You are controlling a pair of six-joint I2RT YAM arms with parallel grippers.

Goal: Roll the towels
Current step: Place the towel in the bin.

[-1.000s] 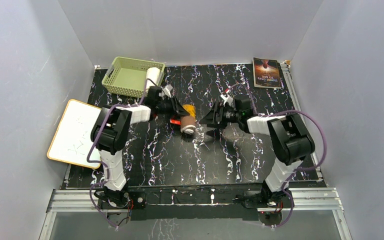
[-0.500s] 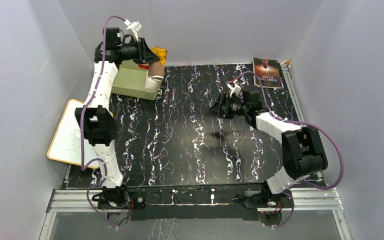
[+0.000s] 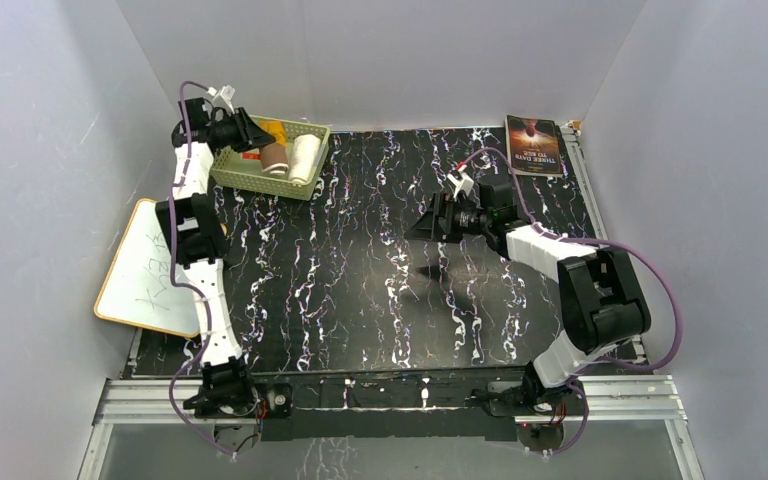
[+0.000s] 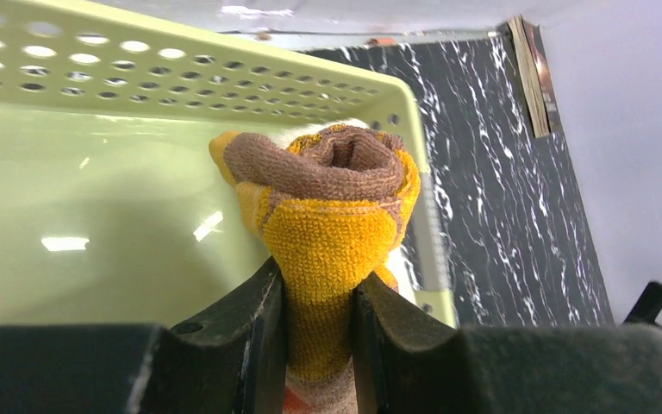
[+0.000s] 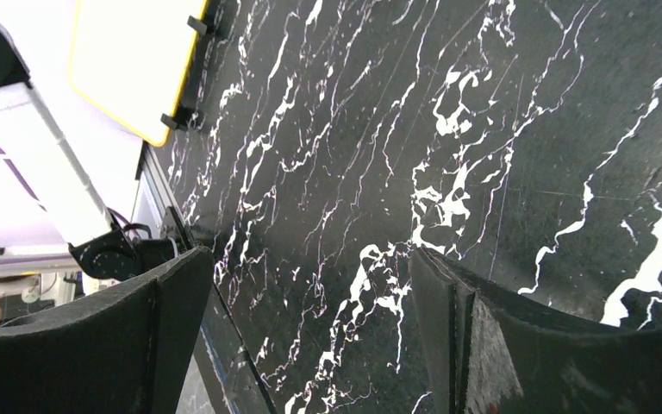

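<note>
The brown and orange-yellow towel (image 3: 273, 155) is rolled into a short cylinder and sits inside the green basket (image 3: 230, 174) at the back left. My left gripper (image 3: 257, 138) is shut on it; in the left wrist view the jaws pinch its yellow end (image 4: 327, 259). The white towel (image 3: 305, 157) lies rolled in the same basket, just right of the brown one. My right gripper (image 3: 422, 222) is open and empty above the middle of the black marbled table (image 3: 360, 290); its wrist view shows only table (image 5: 379, 155) between the jaws.
A white board with a tan edge (image 3: 145, 265) lies off the table's left side. A dark-covered book (image 3: 533, 145) lies at the back right corner. Grey walls enclose the table on three sides.
My left arm carried the rolled brown towel from mid-table up and back, then lowered it into the basket. My right gripper rose slightly, open.
</note>
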